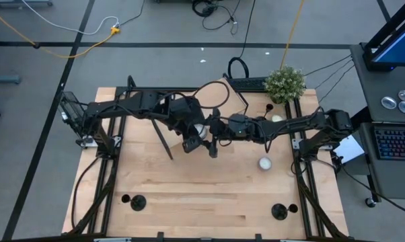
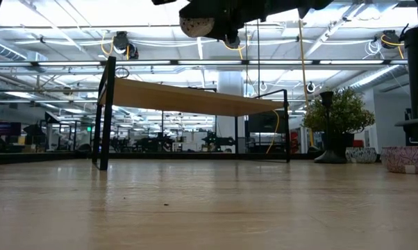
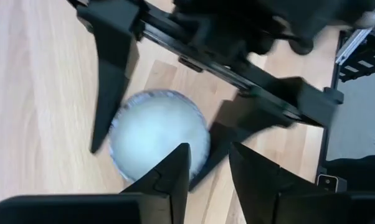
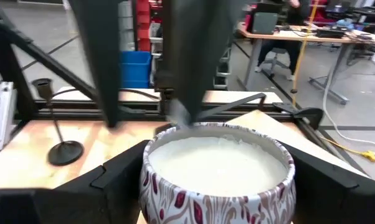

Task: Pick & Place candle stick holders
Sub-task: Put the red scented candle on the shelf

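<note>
My right gripper (image 4: 218, 186) is shut on a round candle tin (image 4: 217, 168) with white wax and a red-patterned wall, held high over the table's middle (image 2: 197, 25). My left gripper (image 3: 209, 165) is open, pointing down over the tin's far rim. Its fingers show as dark uprights in the right wrist view (image 4: 190, 68). Black candle stick holders stand on their disc bases: one near the front left (image 1: 136, 200), one near the front right (image 1: 279, 211), one beside the plant (image 1: 268, 107). One holder also shows in the right wrist view (image 4: 56, 127). My right gripper pinches the tin's wall (image 4: 151, 186) between its two fingers, one on each opposite side. The fingers lie level, coming from the table's right. The tin sits upright, wax up, lifted clear of the table. My left gripper has one fingertip (image 4: 181, 118) at the tin's far rim; I cannot tell whether it touches.
A small white tealight (image 1: 264, 163) lies right of centre, another (image 1: 276, 119) farther back. A potted plant (image 1: 285, 82) stands at the back right. A black frame with a slanted board (image 2: 195, 97) stands at the back. Bare wood lies toward the front (image 1: 202, 202).
</note>
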